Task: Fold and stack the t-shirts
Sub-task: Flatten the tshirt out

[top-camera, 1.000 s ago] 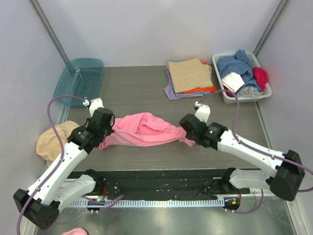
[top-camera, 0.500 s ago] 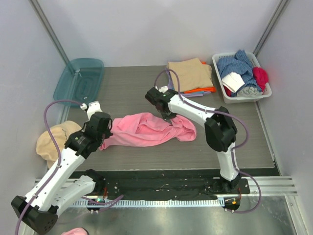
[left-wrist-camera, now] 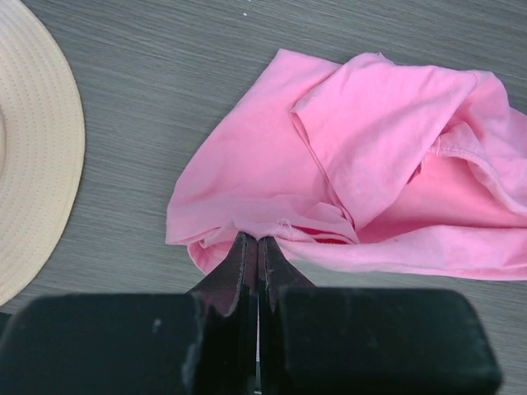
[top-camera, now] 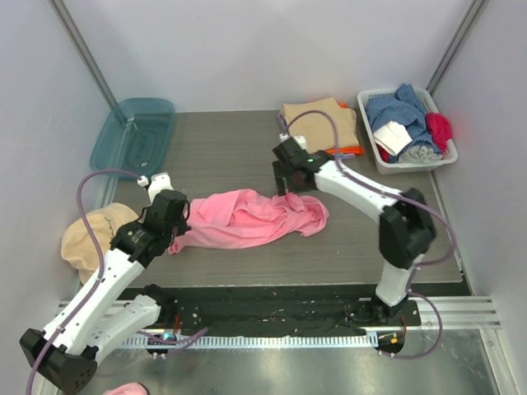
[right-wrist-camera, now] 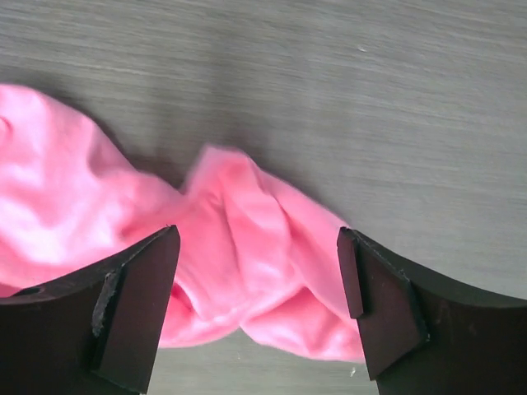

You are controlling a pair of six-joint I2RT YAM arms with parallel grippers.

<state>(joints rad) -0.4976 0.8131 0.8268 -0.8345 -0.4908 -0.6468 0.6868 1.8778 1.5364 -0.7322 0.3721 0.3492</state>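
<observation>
**Pink t-shirt (top-camera: 247,218) unfolded on worktop; one end effector engaged**

1. Condition of item. The pink t-shirt lies crumpled and unfolded on the grey worktop (top-camera: 222,156), drawn out into a long bunched shape. In the left wrist view (left-wrist-camera: 370,156) its layers overlap in loose flaps, with a seam visible along one fold.

2. Left end effector (left-wrist-camera: 257,247). Its fingers are pressed together and clamped on the edge of the pink t-shirt at the garment's left end (the cloth gathers into a small pucker right at the fingertips). The top view shows this unit (top-camera: 174,237) touching that same end.

3. Right end effector (right-wrist-camera: 257,247). Its fingers stand wide apart and hold nothing. It hangs over the right end of the pink t-shirt, with pink cloth (right-wrist-camera: 239,239) visible below the gap. In the top view it sits at the garment's upper right edge (top-camera: 290,185).

4. Surrounding items, located from the pink t-shirt:
- Folded stack, behind and to the right: tan shirt (top-camera: 317,123) on top, orange shirt (top-camera: 346,151) showing at the edge beneath.
- White bin (top-camera: 449,156) of mixed clothing, further right of that stack.
- Teal tub (top-camera: 132,136), behind and to the left, well apart.
- Tan hat (top-camera: 90,234), just left of the garment's left end, not touching it in the left wrist view (left-wrist-camera: 37,164).
</observation>
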